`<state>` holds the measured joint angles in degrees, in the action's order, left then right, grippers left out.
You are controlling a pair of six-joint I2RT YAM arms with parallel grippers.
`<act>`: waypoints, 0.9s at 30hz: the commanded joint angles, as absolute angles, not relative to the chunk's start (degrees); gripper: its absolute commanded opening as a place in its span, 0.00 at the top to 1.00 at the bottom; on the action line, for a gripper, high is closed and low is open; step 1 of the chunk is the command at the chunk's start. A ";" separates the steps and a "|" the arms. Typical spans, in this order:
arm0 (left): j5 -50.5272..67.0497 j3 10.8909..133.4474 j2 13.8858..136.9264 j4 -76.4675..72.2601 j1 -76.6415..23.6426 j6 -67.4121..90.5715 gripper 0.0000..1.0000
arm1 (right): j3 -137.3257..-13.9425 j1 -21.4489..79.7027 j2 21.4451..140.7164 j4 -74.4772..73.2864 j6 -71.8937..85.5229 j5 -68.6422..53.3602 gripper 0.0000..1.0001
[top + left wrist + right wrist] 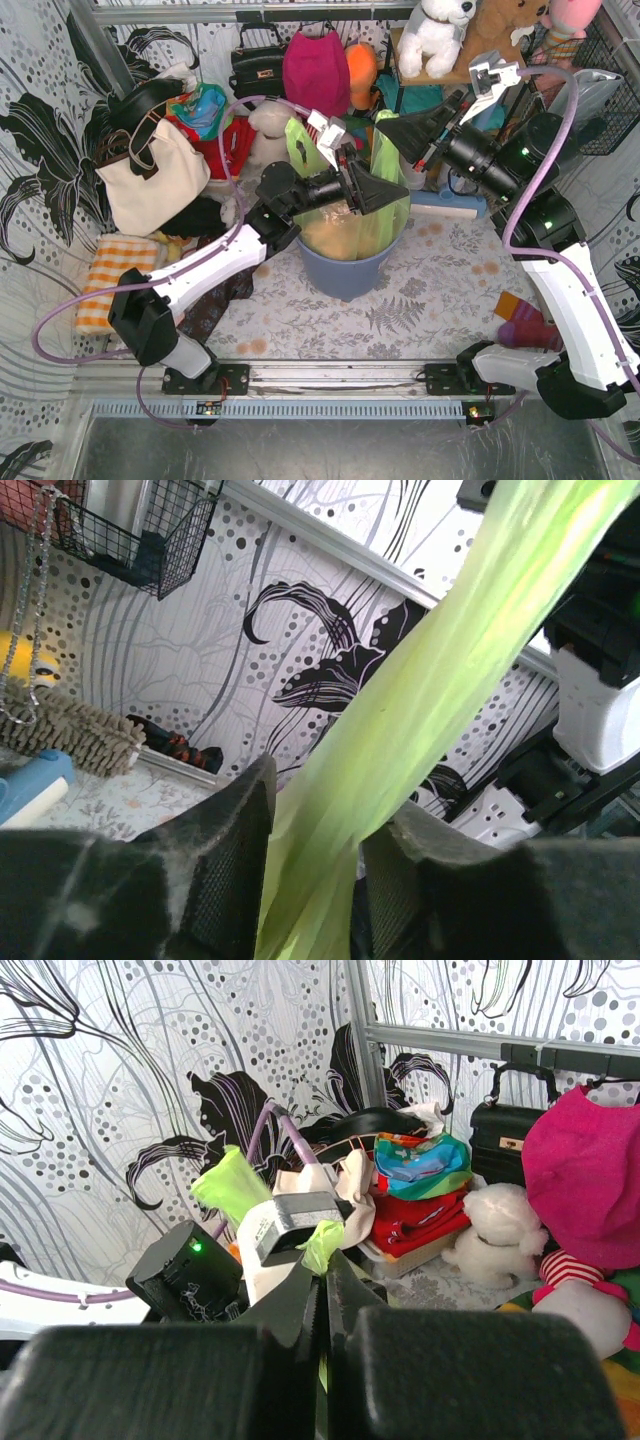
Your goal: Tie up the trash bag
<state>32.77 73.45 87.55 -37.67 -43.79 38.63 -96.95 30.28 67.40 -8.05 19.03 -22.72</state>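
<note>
Trash bag [352, 232] sits in the blue-grey bin [345, 275] mid-worktop [430, 300], pinkish paper showing thru. L pincer [392, 197] has a taut green strip of the bag's rim running between its pads [235, 865]; it's part open & opening, not clamped on it. R pincer [390, 127] is shut w/ the top end of the same strip nipped at its tips. Both flaps are up but only one is held, & no crossing or knot shows, so I'd call it early: cross, loop & cinch all left.
</note>
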 commanded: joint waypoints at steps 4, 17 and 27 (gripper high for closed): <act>29.15 75.95 82.46 -34.49 -44.55 34.74 0.36 | -94.95 30.35 64.82 -5.31 19.93 -24.90 1.00; 25.14 82.99 79.03 -29.13 -44.81 31.64 0.23 | -92.09 30.33 64.26 -3.43 21.08 -29.25 1.00; 26.71 84.79 81.67 -27.16 -45.00 31.20 0.34 | -92.02 30.34 63.69 -2.47 21.45 -28.84 1.00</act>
<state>25.93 84.03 80.66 -27.44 -44.64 32.23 -92.38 30.22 64.69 -5.87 20.47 -28.08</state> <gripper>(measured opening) 0.642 0.002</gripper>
